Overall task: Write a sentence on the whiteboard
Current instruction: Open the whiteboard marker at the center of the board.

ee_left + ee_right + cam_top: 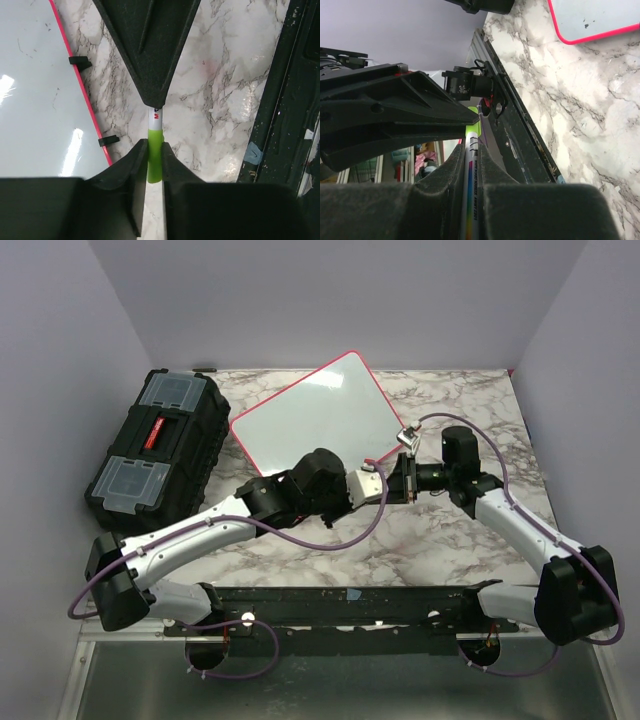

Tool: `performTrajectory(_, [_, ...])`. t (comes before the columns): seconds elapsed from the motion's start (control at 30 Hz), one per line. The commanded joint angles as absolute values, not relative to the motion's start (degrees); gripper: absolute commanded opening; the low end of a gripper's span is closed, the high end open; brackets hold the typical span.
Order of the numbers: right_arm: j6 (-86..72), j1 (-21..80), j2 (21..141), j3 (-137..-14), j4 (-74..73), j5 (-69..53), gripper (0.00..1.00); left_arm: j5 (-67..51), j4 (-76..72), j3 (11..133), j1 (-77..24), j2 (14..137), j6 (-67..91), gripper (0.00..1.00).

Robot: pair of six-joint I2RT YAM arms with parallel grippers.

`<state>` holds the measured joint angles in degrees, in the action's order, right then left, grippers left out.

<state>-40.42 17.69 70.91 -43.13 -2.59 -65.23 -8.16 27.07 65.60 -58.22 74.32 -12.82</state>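
Note:
The whiteboard [320,418] lies tilted at the back centre, white with a red-pink rim. It also shows in the left wrist view [35,100] and the right wrist view [595,15]. No green sentence shows on it, only faint smudges. My two grippers meet in front of its near right corner. My left gripper [372,486] [155,146] is shut on the green cap [155,155] of a marker. My right gripper [402,480] [471,150] is shut on the marker's white barrel [471,190]. The cap [474,127] sits on the barrel.
A black toolbox [155,445] with clear lid compartments stands at the back left, next to the whiteboard. A black rail [350,605] [285,100] runs along the table's near edge. Lilac walls close in the back and sides.

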Motion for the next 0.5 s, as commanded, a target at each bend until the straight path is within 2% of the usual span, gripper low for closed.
performTrajectory(0.0, [-39.2, 18.7, 70.8, -45.9, -4.4, -65.8, 0.01, -8.6, 27.0, 67.1, -57.6, 71.4, -11.6, 0.27])
performTrajectory(0.1, [-38.8, 18.6, 70.5, -46.7, -4.8, -65.5, 0.01, -10.2, 27.4, 66.3, -56.0, 68.8, -9.7, 0.48])
performTrajectory(0.17, [-38.4, 18.6, 70.4, -47.4, -5.3, -65.4, 0.01, -12.2, 27.4, 65.3, -54.2, 66.5, -8.1, 0.55])
performTrajectory(0.33, [-39.0, 18.6, 69.7, -49.2, -4.4, -66.3, 0.01, -22.1, 25.9, 62.0, -47.7, 59.6, -4.2, 0.64])
performTrajectory(0.47, [-43.4, 18.6, 68.5, -48.9, 2.8, -68.4, 0.01, -31.6, 26.4, 61.4, -42.7, 57.1, -3.5, 0.64])
